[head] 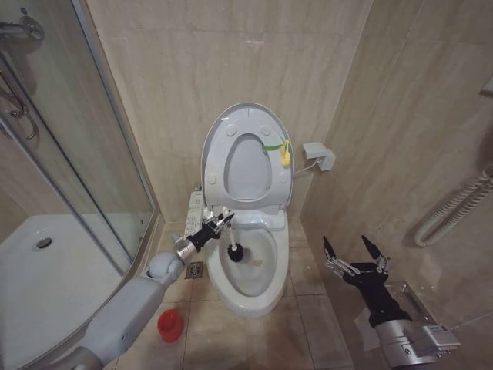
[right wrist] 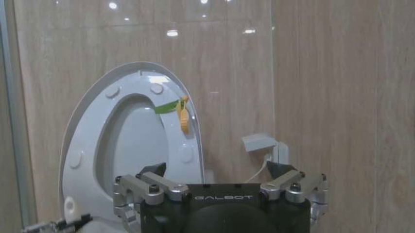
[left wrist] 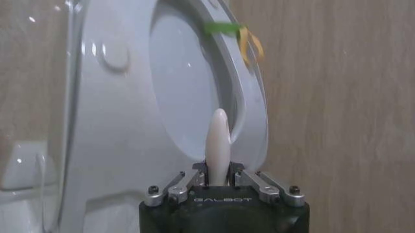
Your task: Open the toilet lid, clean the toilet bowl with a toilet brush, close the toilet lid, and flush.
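**Brush in the bowl, lid standing up**

From the head camera, the toilet lid (head: 248, 123) stands raised against the wall behind the toilet bowl (head: 250, 281), with the seat ring up against it, so the basin is open for scrubbing. The left gripper (head: 223, 221) reaches in over the bowl's rim on the button-panel side, fingers closed on the handle of the toilet brush (head: 233, 248), whose dark head hangs down inside the basin, seemingly placed to work the inner wall. The right gripper (head: 353, 253) waits off the bowl's far side, above the floor tiles, its fingers spread wide with nothing in them. A red holder cup (head: 169, 325) sits on the floor near the bowl's foot, under the left arm.

From the left wrist, the fingers pinch the white handle (left wrist: 217, 141), which rises in front of the upright lid (left wrist: 129, 107).

From the right wrist, the empty fingers (right wrist: 146, 187) stand apart, facing the raised lid (right wrist: 133, 145) and its yellow-green tag (right wrist: 176, 109).
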